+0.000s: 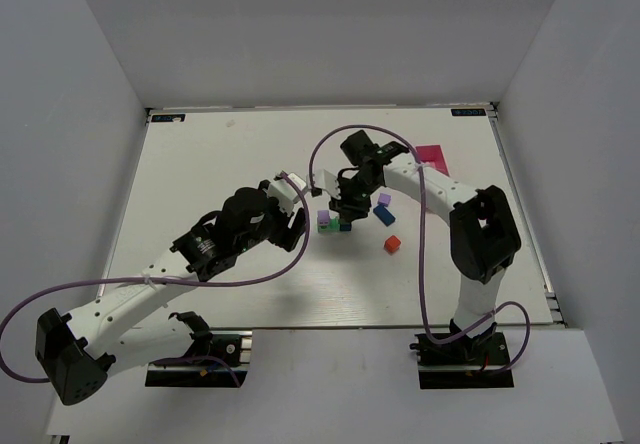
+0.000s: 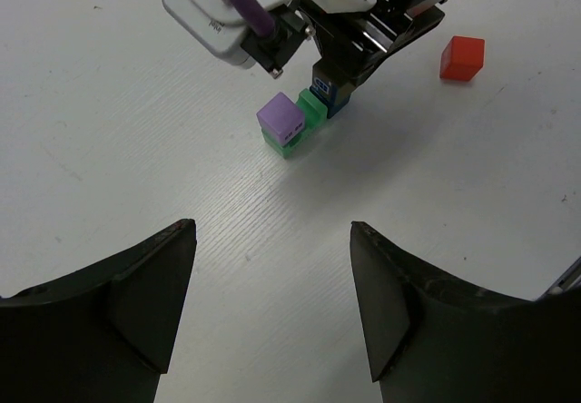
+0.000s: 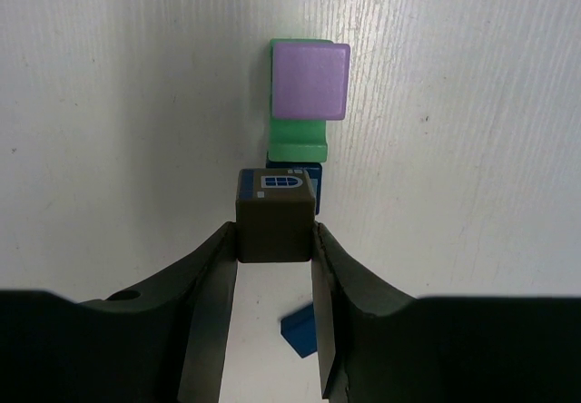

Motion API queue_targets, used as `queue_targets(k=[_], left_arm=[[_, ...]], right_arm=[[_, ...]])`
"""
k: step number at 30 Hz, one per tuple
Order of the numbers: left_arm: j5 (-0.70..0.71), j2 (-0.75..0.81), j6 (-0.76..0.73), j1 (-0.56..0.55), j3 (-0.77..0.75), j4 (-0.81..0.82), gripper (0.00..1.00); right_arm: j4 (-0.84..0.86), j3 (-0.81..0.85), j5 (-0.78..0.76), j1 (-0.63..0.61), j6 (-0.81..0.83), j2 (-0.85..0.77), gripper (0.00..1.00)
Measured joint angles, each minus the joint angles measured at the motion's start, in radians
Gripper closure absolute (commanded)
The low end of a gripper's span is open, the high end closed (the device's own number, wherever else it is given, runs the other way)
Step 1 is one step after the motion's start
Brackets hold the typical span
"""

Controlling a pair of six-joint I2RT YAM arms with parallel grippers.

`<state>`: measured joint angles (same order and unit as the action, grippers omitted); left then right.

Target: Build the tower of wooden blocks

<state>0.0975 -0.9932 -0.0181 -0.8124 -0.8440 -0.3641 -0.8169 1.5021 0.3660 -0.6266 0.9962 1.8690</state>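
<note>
Grey-brown block (image 3: 275, 226), blue arched-window print on one face, pinched in right tool (image 3: 275, 240) near purple-on-green stack (image 3: 310, 81) on bench (image 3: 109, 103); left tool (image 2: 272, 240) spread.

A lilac cube (image 3: 310, 81), a green block (image 3: 297, 138) and a dark blue block (image 3: 292, 163) sit together. The brown cube (image 3: 274, 221) carries a blue-and-white arched window print. The loose cube (image 2: 462, 58) is red, the box (image 1: 432, 154) pink, the table (image 1: 200, 184) white.

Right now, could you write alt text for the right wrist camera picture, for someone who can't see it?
The right claw pinches a dark brown cube with a painted window. Just beyond it on the white table sit a blue block, then a green block with a purple cube on top.
</note>
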Motion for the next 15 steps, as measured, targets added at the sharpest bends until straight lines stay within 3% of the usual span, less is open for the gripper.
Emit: queue_targets(k=[15], left_arm=[[0.016, 0.007, 0.000, 0.000, 0.000, -0.001, 0.21]], right_arm=[[0.004, 0.034, -0.058, -0.042, -0.024, 0.067, 0.96]])
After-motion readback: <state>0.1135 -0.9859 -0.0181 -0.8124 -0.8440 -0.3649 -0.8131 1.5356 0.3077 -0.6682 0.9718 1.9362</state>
